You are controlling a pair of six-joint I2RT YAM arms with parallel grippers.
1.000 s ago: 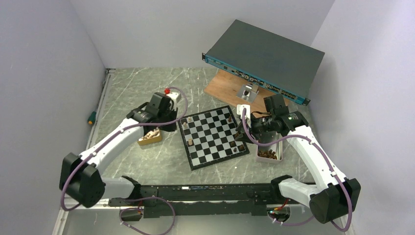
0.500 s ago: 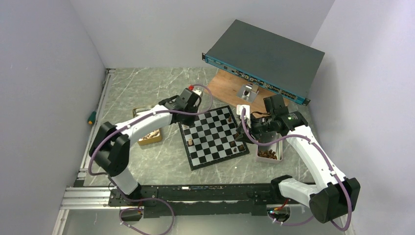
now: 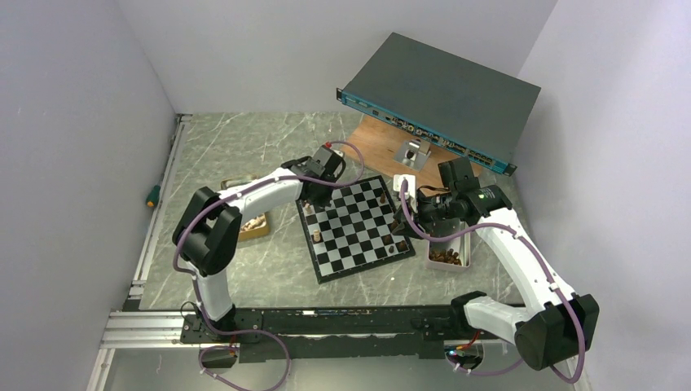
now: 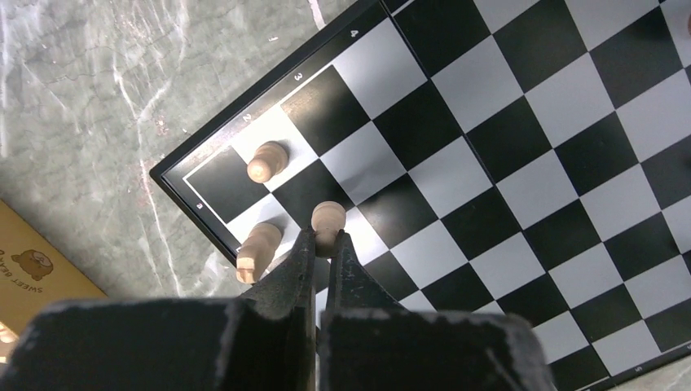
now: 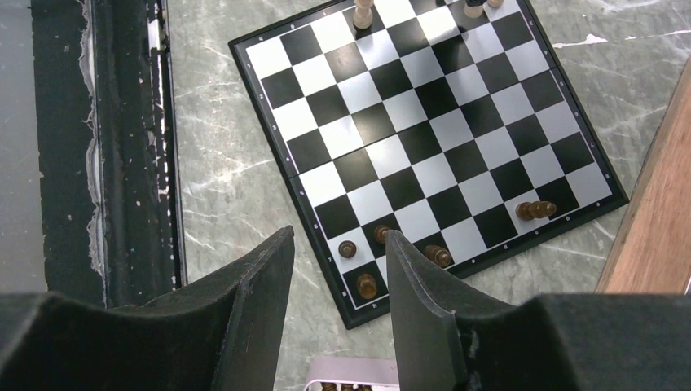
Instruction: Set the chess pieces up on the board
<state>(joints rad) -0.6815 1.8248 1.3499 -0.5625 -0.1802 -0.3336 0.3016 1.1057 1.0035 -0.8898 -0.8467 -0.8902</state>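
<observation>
The board (image 3: 358, 228) lies mid-table. My left gripper (image 4: 324, 236) is shut on a light tan pawn (image 4: 328, 217) and holds it over the board's left corner (image 3: 310, 201). Two more light pieces (image 4: 267, 160) (image 4: 258, 248) stand on squares beside it. My right gripper (image 5: 338, 244) is open and empty, above the board's near right corner (image 3: 405, 220). Several dark pieces stand there (image 5: 348, 248) (image 5: 367, 285) (image 5: 437, 255), and one (image 5: 535, 210) stands further along the edge.
A yellow box (image 3: 248, 227) with light pieces sits left of the board. A white tray (image 3: 447, 256) with dark pieces sits at its right. A wooden plank (image 3: 376, 140) and a dark network switch (image 3: 440, 94) lie behind. A screwdriver (image 3: 151, 195) lies far left.
My left arm has swung from the yellow box over to the board's left corner. The right arm has not moved.
</observation>
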